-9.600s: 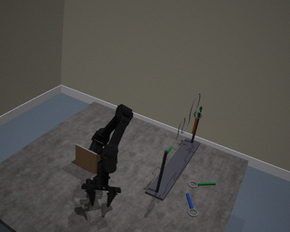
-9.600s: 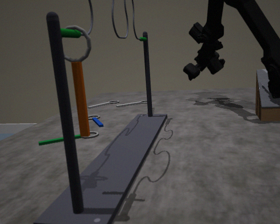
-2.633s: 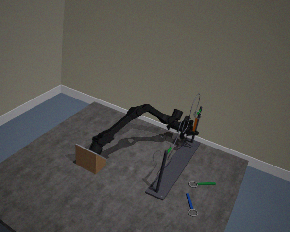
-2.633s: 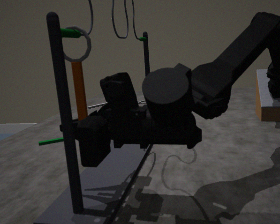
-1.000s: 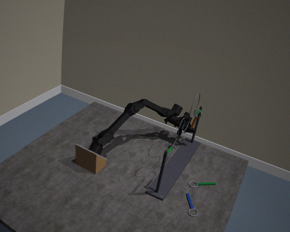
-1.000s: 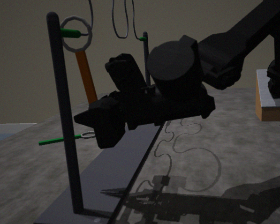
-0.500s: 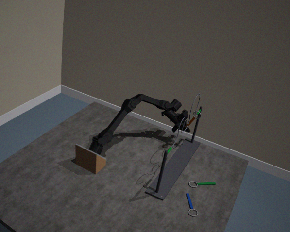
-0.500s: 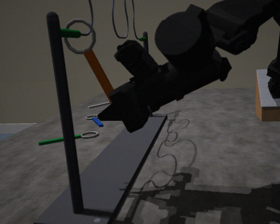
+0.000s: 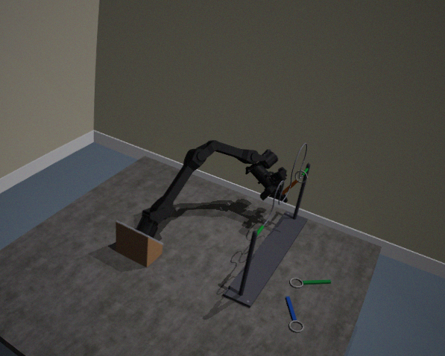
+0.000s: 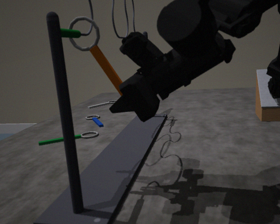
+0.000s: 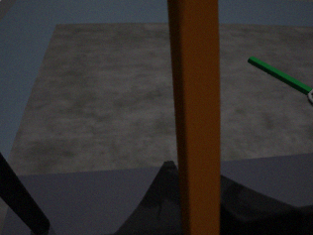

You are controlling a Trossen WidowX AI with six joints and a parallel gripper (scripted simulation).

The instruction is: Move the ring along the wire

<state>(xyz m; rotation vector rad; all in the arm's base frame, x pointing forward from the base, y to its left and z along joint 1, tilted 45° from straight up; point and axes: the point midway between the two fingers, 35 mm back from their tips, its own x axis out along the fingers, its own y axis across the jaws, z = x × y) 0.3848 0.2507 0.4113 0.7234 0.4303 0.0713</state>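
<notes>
The near post [image 9: 301,195] [image 10: 64,96] [image 11: 19,197] stands beside the ring [image 9: 295,176] [image 10: 98,33], which appears threaded around the green part's [image 9: 305,170] [image 10: 69,33] end. Beyond, the gripper [image 9: 283,194] [image 10: 122,96] [image 11: 176,170] grasps the slanting handle [image 9: 291,186] [image 10: 106,67] [image 11: 200,113]. Ease forward, turning the ring square to the grey wire [image 9: 305,144] [image 10: 91,14] and centring it; keep handle and camera well clear of farther bends toward the other post [image 9: 247,264] [image 10: 145,34].
</notes>
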